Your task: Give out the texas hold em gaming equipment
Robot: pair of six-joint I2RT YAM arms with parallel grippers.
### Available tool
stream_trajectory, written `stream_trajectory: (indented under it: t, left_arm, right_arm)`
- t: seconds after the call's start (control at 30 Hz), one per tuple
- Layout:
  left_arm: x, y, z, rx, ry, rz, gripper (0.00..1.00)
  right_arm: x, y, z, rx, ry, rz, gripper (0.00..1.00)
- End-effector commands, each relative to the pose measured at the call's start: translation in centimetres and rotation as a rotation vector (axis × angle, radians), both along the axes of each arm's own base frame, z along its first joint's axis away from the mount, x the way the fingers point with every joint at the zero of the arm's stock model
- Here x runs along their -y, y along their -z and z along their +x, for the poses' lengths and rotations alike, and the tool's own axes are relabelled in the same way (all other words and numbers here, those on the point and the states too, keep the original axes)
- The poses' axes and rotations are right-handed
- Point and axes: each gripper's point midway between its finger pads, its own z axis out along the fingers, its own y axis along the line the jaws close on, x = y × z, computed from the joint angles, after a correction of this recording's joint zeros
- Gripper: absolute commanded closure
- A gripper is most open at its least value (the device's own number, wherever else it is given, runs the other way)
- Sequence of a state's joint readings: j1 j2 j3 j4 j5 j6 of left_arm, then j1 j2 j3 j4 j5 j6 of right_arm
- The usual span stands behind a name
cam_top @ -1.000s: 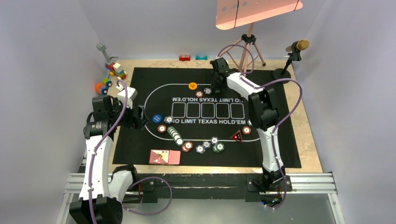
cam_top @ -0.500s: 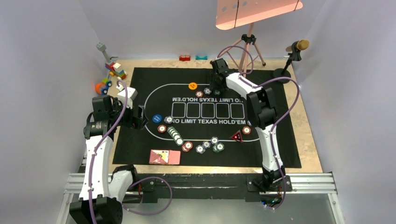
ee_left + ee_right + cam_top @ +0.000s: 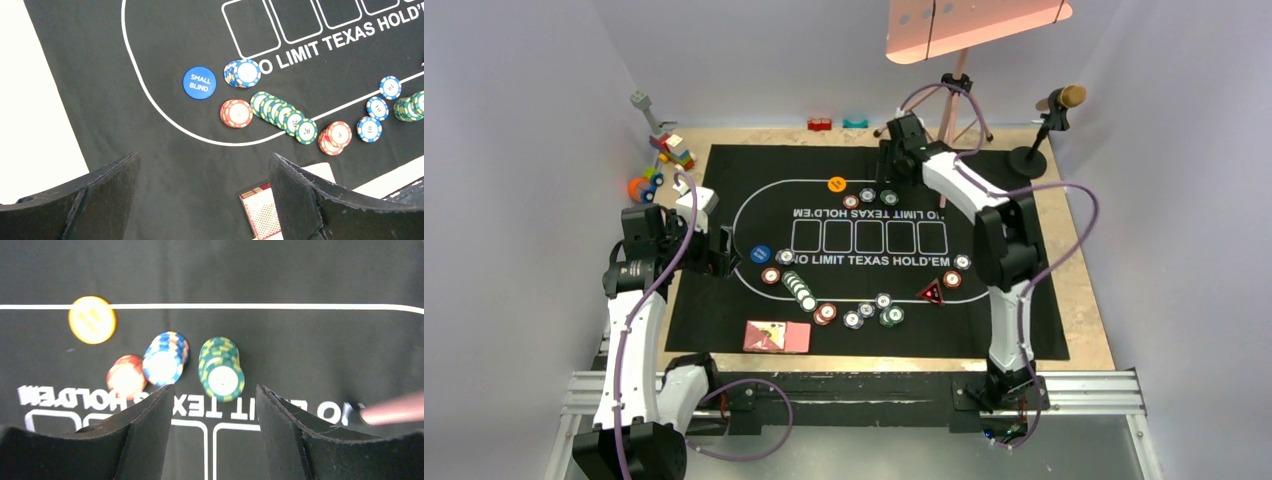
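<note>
**Inspector:** State the condition on the left of the desk point(image 3: 1084, 320).

**Operator:** The toy blocks point(image 3: 669, 150) lie off the far-left corner of the black mat point(image 3: 744, 165). The left fingers point(image 3: 100, 200) stand wide apart above the mat's left part and hold nothing. Ahead of them lies the blue button point(image 3: 199, 82), with a blue-edged stack point(image 3: 242, 73) just to its right. Nearer the arms is a red stack point(image 3: 236, 113), and beside it a spilled row of green chips point(image 3: 282, 115) runs rightward. The pink-backed cards point(image 3: 776, 337) lie at the mat's near edge.

**Inspector:** And the centre and right?

**Operator:** The orange button point(image 3: 92, 319) sits at the far side of the printed oval. To its right are a far red stack point(image 3: 126, 377) and a far blue stack point(image 3: 164, 362) close together, then a far green stack point(image 3: 221, 371) standing apart. The right fingers point(image 3: 135, 440) are parted and clamp nothing. In the wrist view the far green stack shows in their gap, with mat visible on both sides. The red triangular marker point(image 3: 931, 292) lies at the near right, with a single red chip point(image 3: 952, 279) just beside it.
</note>
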State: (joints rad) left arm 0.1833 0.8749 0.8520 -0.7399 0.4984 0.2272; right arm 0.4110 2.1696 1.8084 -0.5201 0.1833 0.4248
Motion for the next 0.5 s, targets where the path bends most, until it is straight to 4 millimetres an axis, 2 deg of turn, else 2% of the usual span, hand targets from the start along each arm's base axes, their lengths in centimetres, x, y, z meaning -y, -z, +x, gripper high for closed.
stream_trajectory:
  t: [0.0,0.03,0.13,0.2,0.33,0.4,0.47]
  left_arm:
    - [0.0,-0.6,0.5,0.044,0.010,-0.001,0.00]
    - [0.0,-0.6,0.5,0.044,0.010,0.000,0.00]
    - [0.0,-0.6,0.5,0.045,0.010,0.000,0.00]
    - [0.0,-0.6,0.5,0.047,0.012,0.001,0.00]
    - [0.0,-0.5,0.4,0.045,0.013,-0.001,0.00]
    - [0.0,-0.5,0.4,0.045,0.014,-0.001,0.00]
    - [0.1,-0.6,0.5,0.048,0.015,-0.001,0.00]
  right_arm:
    - [0.0,-10.4,-2.4,0.185,0.006,0.101,0.35]
    - [0.0,-10.8,-3.7,0.184,-0.003,0.103,0.35]
    - [-0.2,-9.4,-8.9,0.138,-0.054,0.079,0.35]
    - [-0.6,-8.1,-12.7,0.106,-0.093,0.049,0.35]
    - [-1.1,-3.8,-20.6,0.001,-0.173,0.021,0.32]
    - [-1.0,-2.1,-23.9,-0.045,-0.198,0.020,0.27]
    - [-0.7,-1.5,-26.4,-0.070,-0.214,0.022,0.19]
